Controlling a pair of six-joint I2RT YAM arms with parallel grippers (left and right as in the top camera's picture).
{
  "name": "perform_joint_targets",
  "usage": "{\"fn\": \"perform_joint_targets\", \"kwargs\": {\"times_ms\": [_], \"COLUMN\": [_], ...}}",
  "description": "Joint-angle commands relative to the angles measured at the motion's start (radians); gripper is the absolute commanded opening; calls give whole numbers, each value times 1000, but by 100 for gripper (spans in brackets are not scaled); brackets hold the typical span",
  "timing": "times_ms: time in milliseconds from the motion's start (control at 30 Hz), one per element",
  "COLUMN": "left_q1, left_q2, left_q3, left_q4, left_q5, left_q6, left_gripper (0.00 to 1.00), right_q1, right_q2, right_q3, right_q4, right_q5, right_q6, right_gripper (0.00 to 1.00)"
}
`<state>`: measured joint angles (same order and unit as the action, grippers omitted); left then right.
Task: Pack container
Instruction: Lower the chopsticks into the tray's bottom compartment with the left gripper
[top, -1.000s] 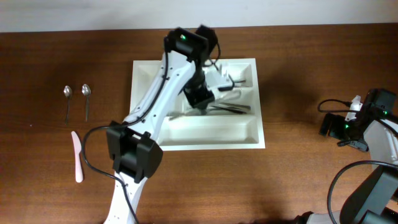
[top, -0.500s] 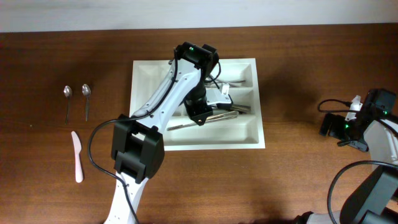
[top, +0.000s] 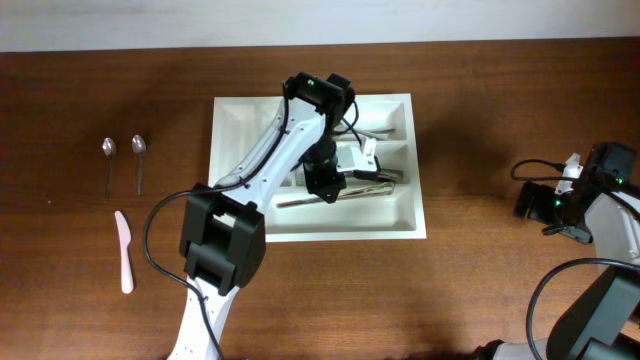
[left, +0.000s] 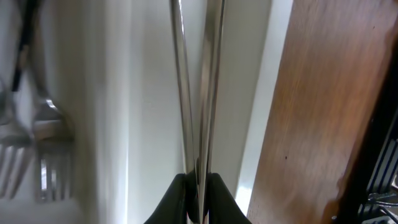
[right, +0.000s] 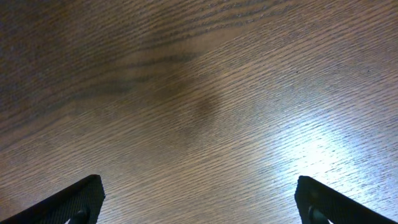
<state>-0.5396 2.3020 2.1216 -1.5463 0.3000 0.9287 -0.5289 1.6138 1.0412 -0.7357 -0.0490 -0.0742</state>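
White plastic container (top: 232, 130), central on the surface (top: 480, 120): left tool (left: 198, 182) over its middle clamps slim metal cutlery (left: 211, 93), right tool (right: 200, 202) gapes empty well to its right; a tilted release could bridge a divider.

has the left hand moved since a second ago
Yes. The left hand, shut on metal utensils, moved down the overhead view toward the near rim of the container.

Overhead view: even, bright light, sharp focus. Left wrist view: close-range blur, white container (left: 143, 93) washed out. Right wrist view: soft glare patch on the counter (right: 186, 93).
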Motion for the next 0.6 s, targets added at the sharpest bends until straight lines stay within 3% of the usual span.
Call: {"fn": "perform_joint_targets", "kwargs": {"times_ms": [0,567], "left_q1": [-4,-21], "left_q2": [-13,-11], "left_q3": [-43,-75], "left_q4": [19,64], "left_q5": [-7,-15], "left_q6": [27,8], "left_gripper": [2,2], "right_q1": [-2,-2], "right_q2": [-17,-17], "right_q3": [-2,-2], "right_q4": [0,0], "right_q5": [9,9], "right_q6": [12,12], "right_gripper": [99,99]}}
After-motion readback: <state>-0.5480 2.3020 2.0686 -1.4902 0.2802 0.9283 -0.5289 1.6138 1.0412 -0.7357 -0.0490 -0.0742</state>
